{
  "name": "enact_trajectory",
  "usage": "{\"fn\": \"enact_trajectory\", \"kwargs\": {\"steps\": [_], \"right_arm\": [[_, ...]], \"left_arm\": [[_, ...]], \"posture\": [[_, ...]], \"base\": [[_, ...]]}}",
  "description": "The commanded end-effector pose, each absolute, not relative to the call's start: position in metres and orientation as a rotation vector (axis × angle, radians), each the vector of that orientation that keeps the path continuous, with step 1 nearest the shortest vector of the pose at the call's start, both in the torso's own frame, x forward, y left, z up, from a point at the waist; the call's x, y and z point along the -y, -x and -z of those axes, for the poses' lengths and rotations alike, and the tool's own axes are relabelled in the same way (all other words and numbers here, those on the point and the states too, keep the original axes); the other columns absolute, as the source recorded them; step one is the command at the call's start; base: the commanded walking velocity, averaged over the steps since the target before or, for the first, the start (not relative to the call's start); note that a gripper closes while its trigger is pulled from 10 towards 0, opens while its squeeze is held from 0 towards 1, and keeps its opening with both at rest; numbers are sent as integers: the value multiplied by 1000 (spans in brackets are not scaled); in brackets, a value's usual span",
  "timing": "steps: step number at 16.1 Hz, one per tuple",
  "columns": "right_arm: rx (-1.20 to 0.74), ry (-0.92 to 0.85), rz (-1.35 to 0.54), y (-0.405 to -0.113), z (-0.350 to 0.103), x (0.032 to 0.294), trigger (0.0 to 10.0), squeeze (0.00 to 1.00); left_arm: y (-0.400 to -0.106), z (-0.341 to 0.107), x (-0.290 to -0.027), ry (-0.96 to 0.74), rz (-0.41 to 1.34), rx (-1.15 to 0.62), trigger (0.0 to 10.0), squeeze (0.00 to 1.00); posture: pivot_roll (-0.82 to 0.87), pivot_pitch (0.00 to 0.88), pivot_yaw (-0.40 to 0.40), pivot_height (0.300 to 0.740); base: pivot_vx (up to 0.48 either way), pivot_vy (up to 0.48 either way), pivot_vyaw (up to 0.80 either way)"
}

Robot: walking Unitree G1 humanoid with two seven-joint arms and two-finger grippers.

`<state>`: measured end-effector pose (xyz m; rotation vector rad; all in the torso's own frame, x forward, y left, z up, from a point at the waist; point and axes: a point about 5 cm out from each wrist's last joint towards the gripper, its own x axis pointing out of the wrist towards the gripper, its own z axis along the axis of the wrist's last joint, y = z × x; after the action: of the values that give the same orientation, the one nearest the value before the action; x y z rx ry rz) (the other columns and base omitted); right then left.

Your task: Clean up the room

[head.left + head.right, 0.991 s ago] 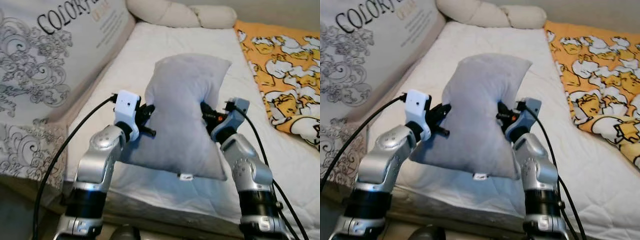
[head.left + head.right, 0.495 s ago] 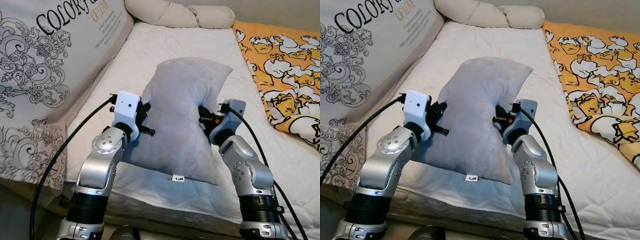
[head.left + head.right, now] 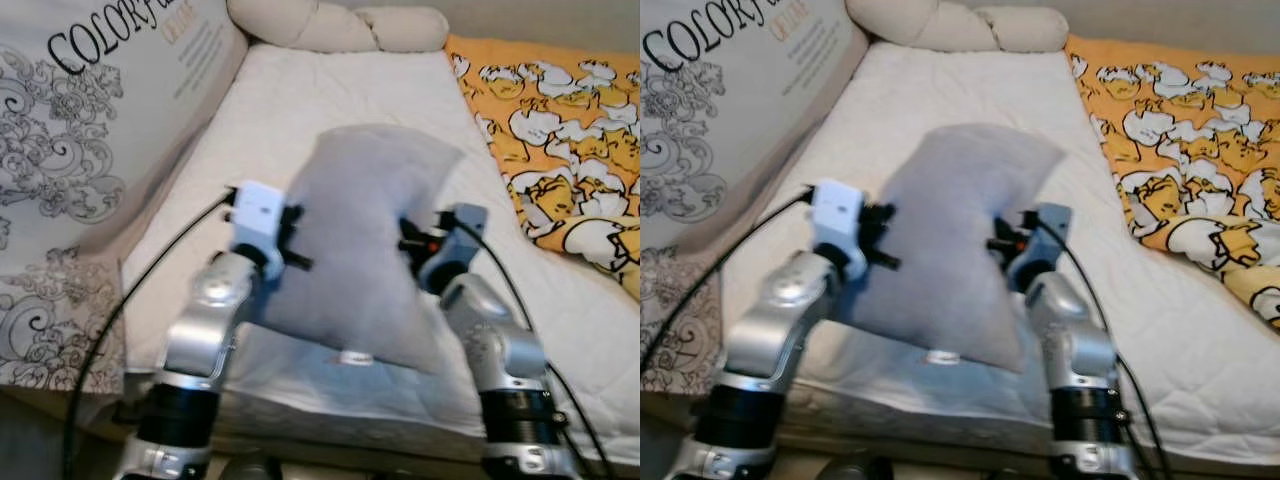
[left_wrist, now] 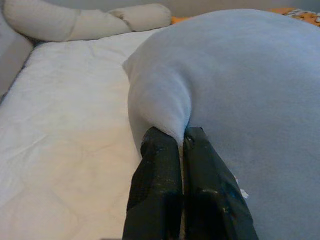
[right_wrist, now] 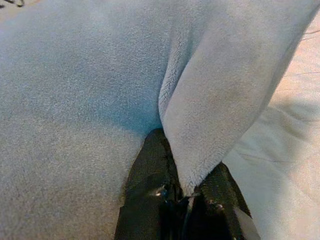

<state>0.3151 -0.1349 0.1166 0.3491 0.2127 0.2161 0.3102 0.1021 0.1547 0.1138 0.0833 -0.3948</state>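
Observation:
A light grey pillow (image 3: 365, 235) is held up over the near part of the white mattress (image 3: 330, 95), tilted so its top leans to the right. My left gripper (image 3: 291, 238) is shut on the pillow's left edge, and in the left wrist view the fabric (image 4: 165, 107) is pinched between the black fingers (image 4: 157, 175). On the pillow's right edge my right gripper (image 3: 408, 240) is shut too, with a fold of grey fleece (image 5: 210, 115) caught between its fingers (image 5: 150, 190). A small white tag (image 3: 350, 357) hangs at the pillow's lower edge.
A large printed cushion (image 3: 90, 130) with black scrollwork leans along the bed's left side. Cream bolsters (image 3: 330, 25) lie at the head of the bed. An orange duck-print blanket (image 3: 545, 130) is bunched on the right.
The whole picture has shifted and blurred, so the camera moved. Both grippers keep their hold, and the pillow sits at about the same height as before.

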Motion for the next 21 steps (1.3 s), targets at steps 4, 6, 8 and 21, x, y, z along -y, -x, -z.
{"fn": "enact_trajectory", "kwargs": {"steps": [4,6,8,21], "right_arm": [[-184,-353,-249,-317,-124,125,10000,0],[-185,-358,-247,-318,-124,125,10000,0],[-191,-361,-243,-319,-124,125,10000,0],[-196,-364,-210,-318,-121,127,10000,0]], "left_arm": [[-312,-166,-105,-126,380,-40,10000,0],[-313,-167,-105,-128,380,-40,10000,0],[-314,-167,-105,-131,383,-38,10000,0],[-316,-168,-103,-137,380,-38,10000,0]], "posture": [[45,0,-16,740],[44,0,-15,740],[42,0,-12,740],[38,0,2,740]], "base": [[0,351,0],[0,356,0],[0,369,-622],[0,317,-62]]}}
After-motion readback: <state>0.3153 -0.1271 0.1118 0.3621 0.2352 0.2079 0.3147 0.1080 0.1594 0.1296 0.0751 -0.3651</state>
